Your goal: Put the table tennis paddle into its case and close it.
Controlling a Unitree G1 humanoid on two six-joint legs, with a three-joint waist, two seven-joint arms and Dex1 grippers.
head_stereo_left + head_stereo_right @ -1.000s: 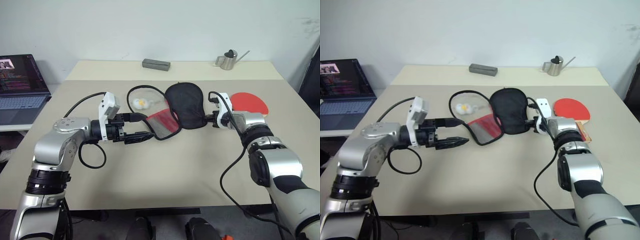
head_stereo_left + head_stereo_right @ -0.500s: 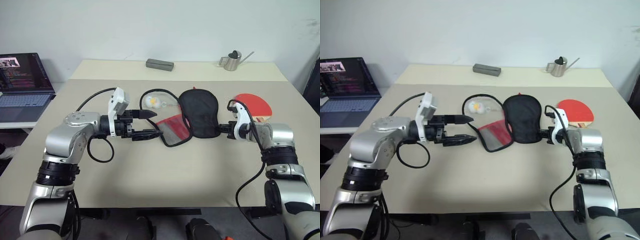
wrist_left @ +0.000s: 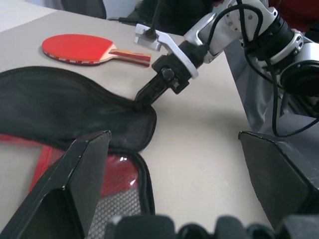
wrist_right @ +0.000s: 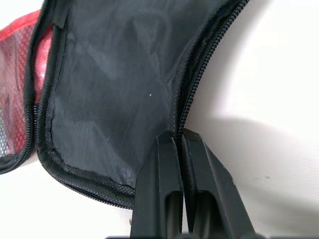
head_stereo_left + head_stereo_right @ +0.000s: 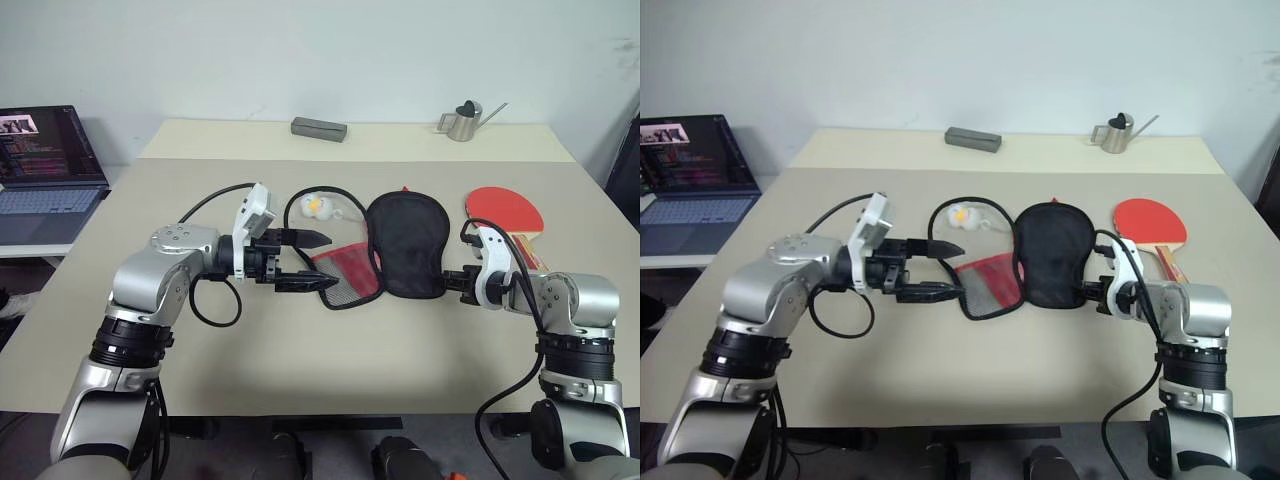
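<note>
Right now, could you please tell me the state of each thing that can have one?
Case: unzipped, lying spread open on the table.
Paddle: outside the case, flat on the table.
Left gripper: open, holding nothing.
Right gripper: shut on the case's edge.
Laptop: open, screen lit.

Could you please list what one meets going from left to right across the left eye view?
Laptop → left gripper → red half of the case → black half of the case → right gripper → table tennis paddle.
</note>
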